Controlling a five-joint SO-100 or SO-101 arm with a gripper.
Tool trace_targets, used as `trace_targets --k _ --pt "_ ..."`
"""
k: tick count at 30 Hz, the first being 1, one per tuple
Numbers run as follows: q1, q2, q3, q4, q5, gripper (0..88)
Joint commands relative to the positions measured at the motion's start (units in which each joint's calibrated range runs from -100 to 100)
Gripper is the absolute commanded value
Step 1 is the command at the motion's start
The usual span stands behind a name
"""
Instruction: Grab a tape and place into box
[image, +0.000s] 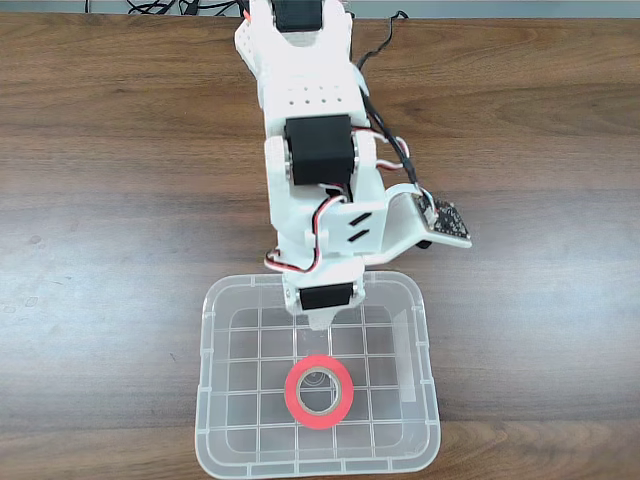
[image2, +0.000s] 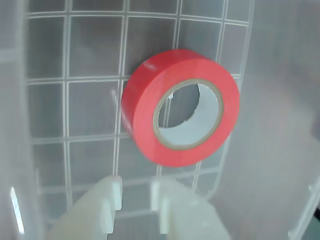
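The red-orange tape (image: 293, 396) lies flat on the grid floor of the clear plastic box (image: 207, 400), near the middle toward the front edge in the fixed view. My gripper (image: 318, 318) hangs over the box's far side, just behind the tape. In the wrist view the tape (image2: 142, 117) with its grey core sits free on the box floor (image2: 75, 100). Below it the two white fingertips of my gripper (image2: 136, 194) stand slightly apart with nothing between them, not touching the roll.
The box sits on a dark wooden table (image: 110, 200) near its front edge. The white arm (image: 310, 120) reaches down the middle from the back, with a small circuit board (image: 445, 220) and wires on the right side in the fixed view.
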Motion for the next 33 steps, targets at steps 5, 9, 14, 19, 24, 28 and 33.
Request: trace_targets --k 5,9,14,19,24,28,33 --pt "-1.1 -21.9 -6.0 16.8 -1.2 1.3" --pt "-1.0 -30.0 -4.6 19.0 -1.4 1.3" --pt "-1.1 -43.2 7.4 19.0 -1.1 1.2" --pt "-1.1 -61.2 33.1 18.9 -0.9 1.2" --pt "-1.1 -80.0 63.2 12.0 -0.8 1.3" --pt "-1.0 -91.5 87.7 -1.1 2.1 1.2" --pt "-0.4 -104.4 115.2 -18.8 2.3 1.2"
